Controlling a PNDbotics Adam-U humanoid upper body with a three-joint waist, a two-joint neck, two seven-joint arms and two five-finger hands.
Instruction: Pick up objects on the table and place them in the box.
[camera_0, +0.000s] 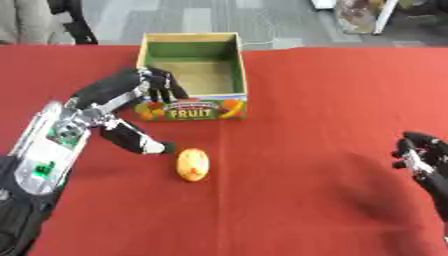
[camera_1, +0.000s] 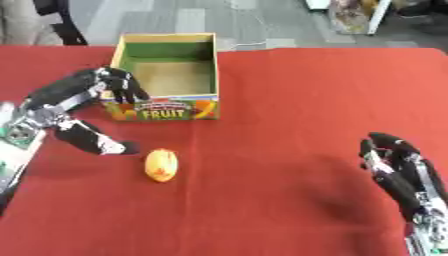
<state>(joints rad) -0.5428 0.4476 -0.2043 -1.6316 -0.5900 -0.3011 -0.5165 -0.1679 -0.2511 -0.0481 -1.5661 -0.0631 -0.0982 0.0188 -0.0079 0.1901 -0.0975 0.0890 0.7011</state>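
Objects on the table numbered one: a single yellow-orange fruit (camera_0: 193, 164), oval, with a reddish blotch near its lower end. We counted one box (camera_0: 196, 76) as well — an open cardboard carton with green inner walls, a tan floor and a printed front panel reading "FRUIT". We saw nothing inside the box.

The fruit lay on the red tablecloth (camera_0: 324, 100), in front of the box and about level with its middle, apart from it and untouched.

We noted two hands. The left hand (camera_0: 131, 107) reached in from the left side, its arm angled up toward the box. Its fingers (camera_0: 163, 86) spread out, released, over the box's near left corner; whether they touched the rim we could not tell. Its thumb (camera_0: 140, 142) pointed toward the fruit, its tip just beside the fruit — not touching. It grasped nothing.

The right hand (camera_1: 398, 167) rested at the lower right, fingers relaxed and pointing up, holding nothing, well apart from the fruit.
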